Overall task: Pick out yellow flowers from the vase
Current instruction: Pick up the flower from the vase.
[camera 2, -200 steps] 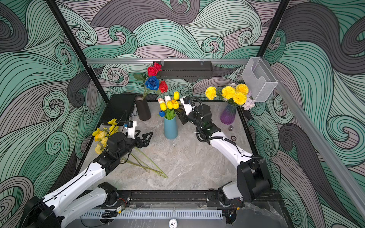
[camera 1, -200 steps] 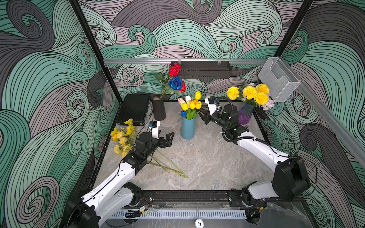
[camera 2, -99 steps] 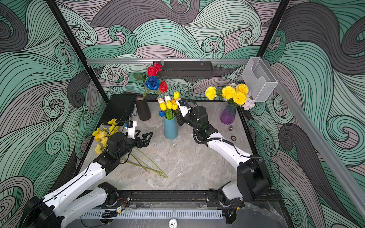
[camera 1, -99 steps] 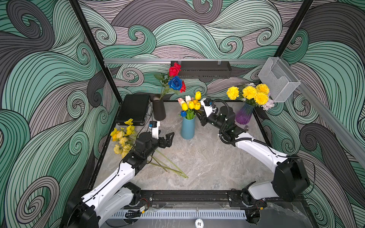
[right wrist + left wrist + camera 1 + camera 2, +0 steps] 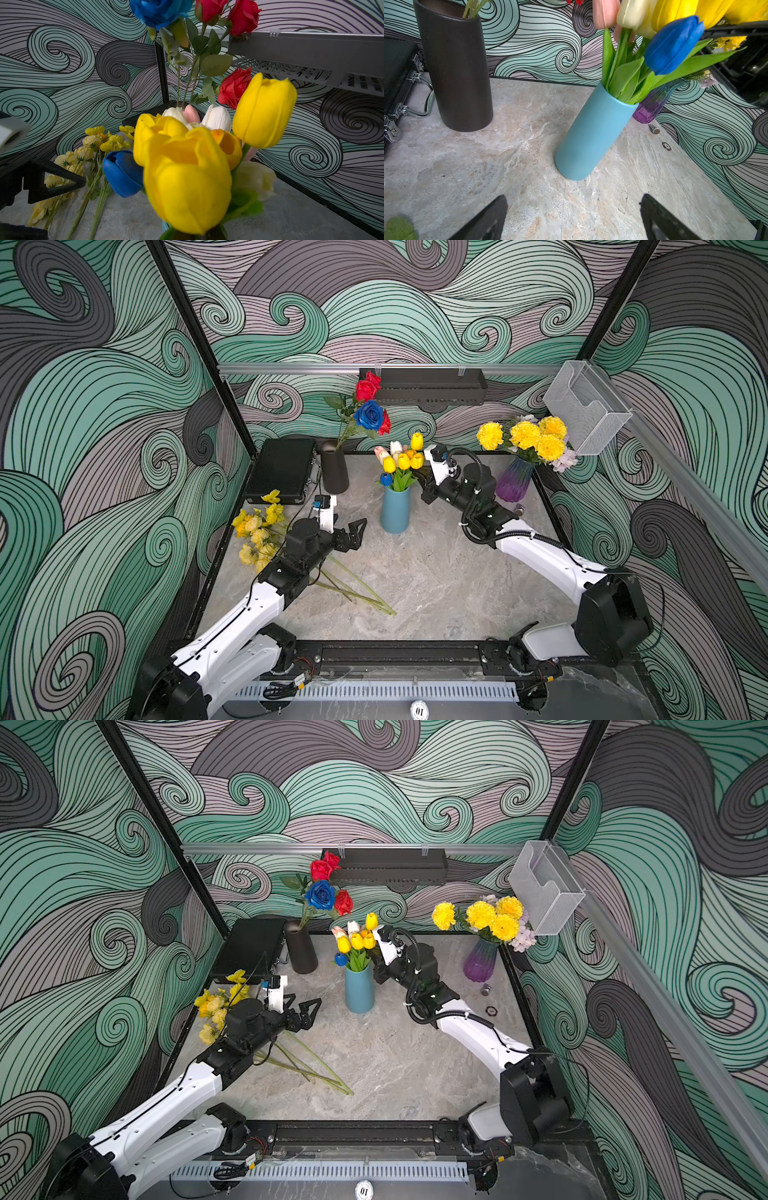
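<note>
In blue vase, four yellow tulips

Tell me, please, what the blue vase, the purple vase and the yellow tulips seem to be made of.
The blue vase: probably ceramic, matte; opaque, even, no glare. The purple vase: likely glass; ribbed, translucent, tint shifting upward. The yellow tulips: artificial, perhaps soft rubbery plastic; smooth, uniform petals.

text | round white sticker, front edge of rig | digits 0 and 1, order unclear | nothing else legible
</note>
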Robot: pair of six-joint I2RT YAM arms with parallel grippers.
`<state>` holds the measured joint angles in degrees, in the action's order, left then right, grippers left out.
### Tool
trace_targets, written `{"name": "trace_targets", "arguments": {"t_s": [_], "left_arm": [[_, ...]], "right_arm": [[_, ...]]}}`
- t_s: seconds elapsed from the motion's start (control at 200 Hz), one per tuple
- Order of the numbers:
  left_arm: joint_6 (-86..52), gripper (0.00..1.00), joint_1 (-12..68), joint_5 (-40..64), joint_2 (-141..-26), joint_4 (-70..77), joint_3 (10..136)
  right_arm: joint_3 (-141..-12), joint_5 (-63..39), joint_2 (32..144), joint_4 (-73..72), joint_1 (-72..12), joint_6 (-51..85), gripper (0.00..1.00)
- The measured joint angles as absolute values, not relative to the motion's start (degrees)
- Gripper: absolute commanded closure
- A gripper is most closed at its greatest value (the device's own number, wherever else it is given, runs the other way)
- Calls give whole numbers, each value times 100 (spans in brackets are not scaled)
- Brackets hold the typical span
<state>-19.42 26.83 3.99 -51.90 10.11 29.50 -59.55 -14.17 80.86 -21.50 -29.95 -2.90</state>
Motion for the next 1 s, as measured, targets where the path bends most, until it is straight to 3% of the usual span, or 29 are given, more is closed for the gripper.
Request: {"name": "trace_targets", "arguments": {"t_s": [0.45, 1.001], "left_arm": [[-1931, 2, 2703, 628, -5223, 902, 3070], [-1234, 7, 3465, 840, -5749, 311, 4600]], "right_arm": [[-6355, -840, 7214, -1313, -2936, 134, 100], [-7297, -298, 5520, 851, -2864, 211, 100]]}}
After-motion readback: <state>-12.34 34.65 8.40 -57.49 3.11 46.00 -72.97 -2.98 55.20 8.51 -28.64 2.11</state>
